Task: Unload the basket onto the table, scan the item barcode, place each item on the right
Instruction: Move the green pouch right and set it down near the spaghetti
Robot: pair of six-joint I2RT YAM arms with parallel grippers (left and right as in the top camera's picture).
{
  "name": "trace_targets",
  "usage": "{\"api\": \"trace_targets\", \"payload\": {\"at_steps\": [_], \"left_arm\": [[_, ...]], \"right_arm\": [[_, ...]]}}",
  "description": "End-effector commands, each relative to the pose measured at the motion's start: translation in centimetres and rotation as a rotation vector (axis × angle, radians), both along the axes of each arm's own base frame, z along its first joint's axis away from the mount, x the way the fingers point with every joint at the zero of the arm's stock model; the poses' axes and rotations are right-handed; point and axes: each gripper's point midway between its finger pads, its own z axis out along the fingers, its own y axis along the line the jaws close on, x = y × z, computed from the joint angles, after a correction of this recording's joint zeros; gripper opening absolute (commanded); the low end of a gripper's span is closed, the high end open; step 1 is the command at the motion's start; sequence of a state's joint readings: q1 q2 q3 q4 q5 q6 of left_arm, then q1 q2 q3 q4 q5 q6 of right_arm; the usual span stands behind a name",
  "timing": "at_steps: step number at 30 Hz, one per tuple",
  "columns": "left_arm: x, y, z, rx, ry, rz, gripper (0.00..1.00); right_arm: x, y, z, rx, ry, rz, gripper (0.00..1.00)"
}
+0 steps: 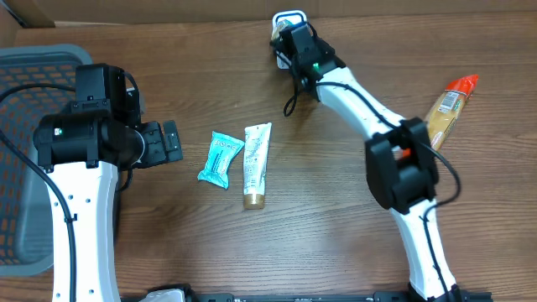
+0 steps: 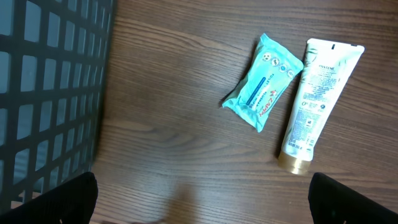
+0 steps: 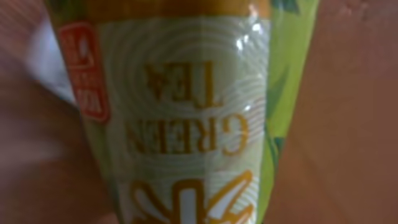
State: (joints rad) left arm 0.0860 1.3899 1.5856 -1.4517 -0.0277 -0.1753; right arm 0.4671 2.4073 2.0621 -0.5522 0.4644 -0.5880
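A green tea packet [image 3: 186,124], pale green with orange lettering, fills the blurred right wrist view, and my right gripper's own fingers do not show there. In the overhead view my right gripper [image 1: 291,40] is at the table's far edge, shut on the packet, just in front of a small white and blue object [image 1: 289,16]. My left gripper [image 1: 172,143] hangs open over bare wood, left of a teal wipes packet [image 2: 264,82] and a white tube with a gold cap [image 2: 314,99]. Nothing lies between the left fingertips [image 2: 68,200].
A grey mesh basket [image 1: 25,67] takes up the table's left side, close to the left arm. An orange and yellow packet [image 1: 449,107] lies at the right. A black cable [image 1: 290,102] trails along the right arm. Cardboard walls stand behind the table.
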Motion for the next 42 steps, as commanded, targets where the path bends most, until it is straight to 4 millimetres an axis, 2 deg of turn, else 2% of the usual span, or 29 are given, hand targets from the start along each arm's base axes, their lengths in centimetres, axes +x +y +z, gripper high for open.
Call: {"api": "trace_targets", "payload": {"at_steps": [1,3,5,8,13,17,23,28,29,30,37,40,42], "left_arm": [[0.1,0.3,0.3,0.013,-0.006,-0.014,0.99],[0.1,0.3,0.3,0.013,-0.006,-0.014,0.99],[0.1,0.3,0.3,0.013,-0.006,-0.014,0.99],[0.1,0.3,0.3,0.013,-0.006,-0.014,0.99],[0.1,0.3,0.3,0.013,-0.006,-0.014,1.00],[0.1,0.3,0.3,0.013,-0.006,-0.014,1.00],[0.1,0.3,0.3,0.013,-0.006,-0.014,0.99],[0.1,0.3,0.3,0.013,-0.006,-0.014,1.00],[0.1,0.3,0.3,0.013,-0.006,-0.014,0.99],[0.1,0.3,0.3,0.013,-0.006,-0.014,1.00],[0.1,0.3,0.3,0.013,-0.006,-0.014,1.00],[0.1,0.3,0.3,0.013,-0.006,-0.014,1.00],[0.1,0.3,0.3,0.013,-0.006,-0.014,0.99]], "right_arm": [[-2.5,2.1,16.5,0.552,-0.148,-0.076,0.04],[-4.3,1.7,18.3,0.729,-0.072,-0.134,0.04],[-5.6,0.4,18.9,0.862,0.003,-0.235,0.04],[-6.9,-3.2,17.6,0.971,0.101,-0.471,0.04],[-8.7,-10.2,12.2,0.916,0.237,-0.772,0.04],[-9.9,-14.2,7.3,0.879,0.292,-0.949,0.04],[-11.8,-18.3,-0.1,0.880,0.331,-1.136,0.04],[-13.2,-20.2,-4.3,0.870,0.341,-1.188,0.04],[-13.4,-20.4,-4.7,0.868,0.342,-1.194,0.14],[-13.6,-20.7,-5.1,0.867,0.343,-1.201,0.25],[-14.7,-22.0,-5.4,0.845,0.367,-1.246,0.42],[-14.8,-21.8,-3.8,0.850,0.381,-1.229,0.44],[-14.3,-21.1,-1.4,0.855,0.378,-1.156,0.46]]}}
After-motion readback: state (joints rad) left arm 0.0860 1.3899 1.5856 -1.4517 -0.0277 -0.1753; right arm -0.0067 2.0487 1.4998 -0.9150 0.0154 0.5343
